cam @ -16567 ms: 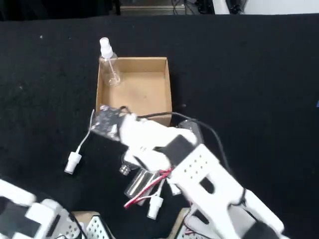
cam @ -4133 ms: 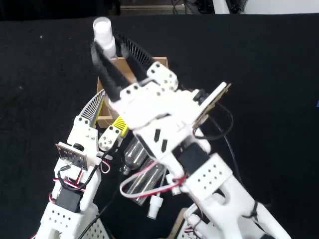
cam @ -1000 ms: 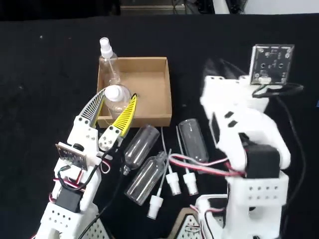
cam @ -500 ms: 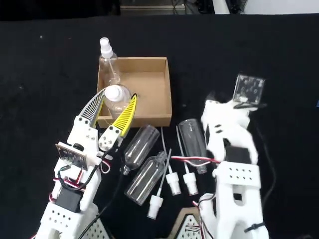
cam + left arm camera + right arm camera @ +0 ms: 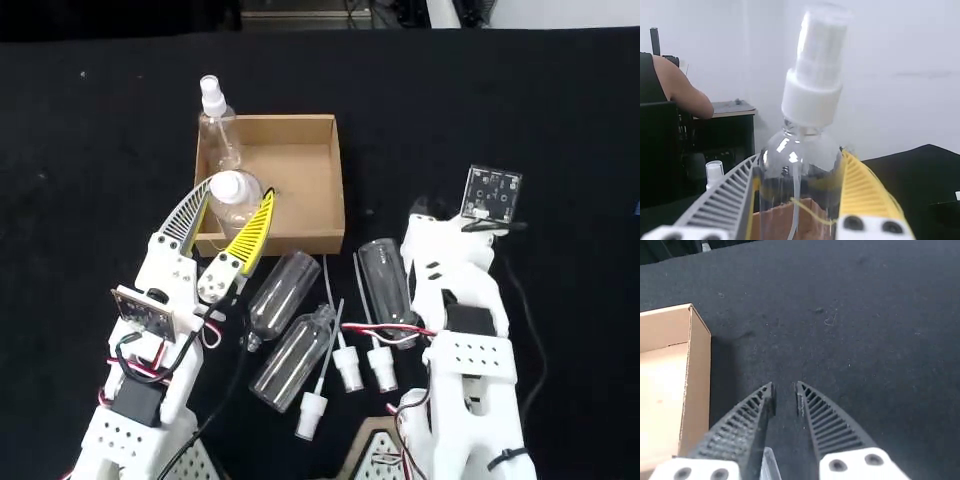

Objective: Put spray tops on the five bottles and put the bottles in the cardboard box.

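Note:
My left gripper [image 5: 237, 192] is shut on a clear bottle [image 5: 235, 203] with a white spray top [image 5: 815, 70], held upright over the near left corner of the cardboard box [image 5: 300, 130]. A second capped bottle [image 5: 216, 125] stands at the box's far left corner. Three uncapped bottles [image 5: 280, 290] [image 5: 296, 347] [image 5: 386, 280] lie on the cloth in front of the box. Three loose spray tops [image 5: 346, 366] [image 5: 381, 366] [image 5: 309, 414] lie beside them. My right gripper [image 5: 785, 388] hangs low over bare cloth right of the box, open by a narrow gap and holding nothing.
Black cloth [image 5: 520, 110] covers the table, with free room to the right and behind the box. The right arm's body [image 5: 465, 330] sits close beside the rightmost lying bottle. The box's right wall [image 5: 699, 370] is near the right gripper.
The right arm has turned and folded back at the right of the table. The left arm and its bottle have moved up and over to the box.

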`<state>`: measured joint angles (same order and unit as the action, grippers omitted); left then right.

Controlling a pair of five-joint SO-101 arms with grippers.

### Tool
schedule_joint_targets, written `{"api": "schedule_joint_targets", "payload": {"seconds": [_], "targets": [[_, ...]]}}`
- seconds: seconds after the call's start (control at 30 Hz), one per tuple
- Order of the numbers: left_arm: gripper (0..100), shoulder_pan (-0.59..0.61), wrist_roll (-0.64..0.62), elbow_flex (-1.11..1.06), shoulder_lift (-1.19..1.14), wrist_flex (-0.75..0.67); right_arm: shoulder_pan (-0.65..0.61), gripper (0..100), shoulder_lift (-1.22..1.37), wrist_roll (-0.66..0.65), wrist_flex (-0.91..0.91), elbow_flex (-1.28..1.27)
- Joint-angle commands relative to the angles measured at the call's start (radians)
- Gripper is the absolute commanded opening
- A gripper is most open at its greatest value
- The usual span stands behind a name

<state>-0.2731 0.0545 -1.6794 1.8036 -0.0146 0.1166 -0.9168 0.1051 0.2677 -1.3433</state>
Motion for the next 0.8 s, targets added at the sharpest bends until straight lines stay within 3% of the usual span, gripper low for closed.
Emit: {"api": "schedule_joint_targets", "payload": {"seconds": [0.0,0.23,0.53,0.77], "targets": [[4,-0.002,0.002,-0.019,0.017,-0.011,0.011,4.7,-0.019,0.003,-0.031,0.007],[4,-0.001,0.002,-0.019,0.017,-0.008,0.011,4.7,-0.018,0.003,-0.032,0.007],[4,0.001,0.003,-0.019,0.017,0.255,0.011,4.7,-0.018,0.003,-0.032,0.007],[4,0.143,-0.005,-0.019,0.017,0.072,0.009,4.7,-0.018,0.003,-0.032,0.005]]}}
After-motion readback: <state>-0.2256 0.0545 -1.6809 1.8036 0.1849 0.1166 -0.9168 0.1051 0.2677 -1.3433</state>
